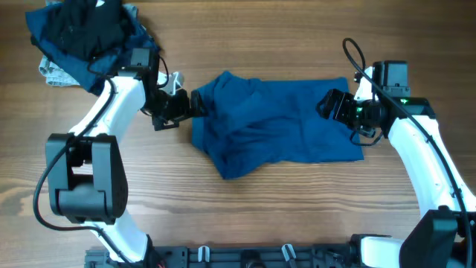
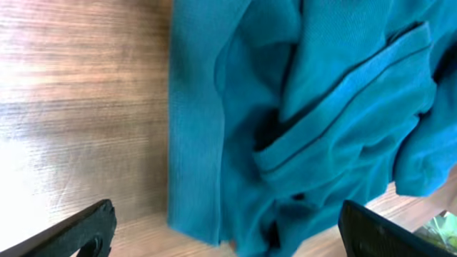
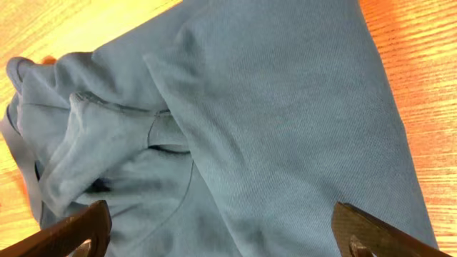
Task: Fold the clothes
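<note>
Layout, overhead view. Shirt (image 1: pixel 279 126) lies on the table (image 1: pixel 245 216) at mid-depth, centred, long axis running left to right. Its left part is bunched and folded over itself; its right part lies flatter.

Heap of clothes (image 1: pixel 82 37) sits in the far left corner, well apart from the shirt, behind the left arm (image 1: pixel 104 112).

Left gripper (image 1: pixel 195 104) is at the shirt's left end. In the wrist view the cloth's edge lies between its fingers; contact unclear.

Right gripper (image 1: pixel 327 104) is over the shirt's right end, near the far right corner of the cloth, with fabric spread beneath and between its fingers.
</note>
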`<control>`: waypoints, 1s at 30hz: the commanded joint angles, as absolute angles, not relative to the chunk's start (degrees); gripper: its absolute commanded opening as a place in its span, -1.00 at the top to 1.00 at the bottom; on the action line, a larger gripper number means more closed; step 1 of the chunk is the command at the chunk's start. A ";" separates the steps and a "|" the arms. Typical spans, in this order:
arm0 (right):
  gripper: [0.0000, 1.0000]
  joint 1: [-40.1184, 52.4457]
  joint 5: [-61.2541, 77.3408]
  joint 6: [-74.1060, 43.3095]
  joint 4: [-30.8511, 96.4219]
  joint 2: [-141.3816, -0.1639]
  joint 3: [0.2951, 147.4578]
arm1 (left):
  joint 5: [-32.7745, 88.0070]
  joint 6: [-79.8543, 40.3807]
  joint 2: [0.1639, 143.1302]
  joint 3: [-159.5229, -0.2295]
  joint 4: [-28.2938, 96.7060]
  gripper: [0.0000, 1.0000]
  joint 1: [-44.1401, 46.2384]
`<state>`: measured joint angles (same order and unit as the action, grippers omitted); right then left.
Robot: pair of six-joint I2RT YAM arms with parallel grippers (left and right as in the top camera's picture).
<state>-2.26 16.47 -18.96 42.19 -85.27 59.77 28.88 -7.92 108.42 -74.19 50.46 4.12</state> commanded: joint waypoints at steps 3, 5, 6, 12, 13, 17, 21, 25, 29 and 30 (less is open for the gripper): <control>-0.99 -2.22 16.73 -17.89 43.64 -84.49 60.88 | 31.07 -5.48 109.51 -69.17 44.75 -0.99 3.86; -0.99 -2.22 16.73 -17.52 43.62 -84.49 60.88 | 31.07 -4.64 109.54 -68.93 43.92 -0.99 3.40; -0.99 -2.22 16.75 -17.56 43.64 -84.49 60.88 | 31.14 -4.69 109.54 -68.93 43.18 -0.99 3.03; -0.99 -2.22 16.75 -16.69 44.42 -84.49 60.88 | 31.77 -3.38 109.80 -68.88 41.43 -1.00 0.05; -0.99 -2.22 16.75 -16.51 44.51 -84.49 60.88 | 32.64 -3.36 109.97 -68.88 41.04 -1.00 -0.51; -0.99 -2.22 16.95 -16.53 44.73 -84.49 60.88 | 35.57 -2.94 111.74 -68.88 40.45 -0.99 -1.41; -0.99 -2.22 16.97 -16.51 45.19 -84.49 60.88 | 38.06 -2.94 114.50 -68.88 39.83 -1.00 -1.41; -0.99 -2.22 16.97 -16.53 45.30 -84.49 60.88 | 40.64 -2.96 115.18 -68.88 39.18 -1.00 -1.39; -0.99 -2.22 16.97 -16.53 45.32 -84.49 60.88 | 41.12 -3.01 115.22 -68.45 39.38 -1.00 -0.60; -0.99 -2.22 17.19 -16.51 45.36 -84.49 60.88 | 41.12 -3.03 115.33 -68.29 39.38 -0.99 -0.36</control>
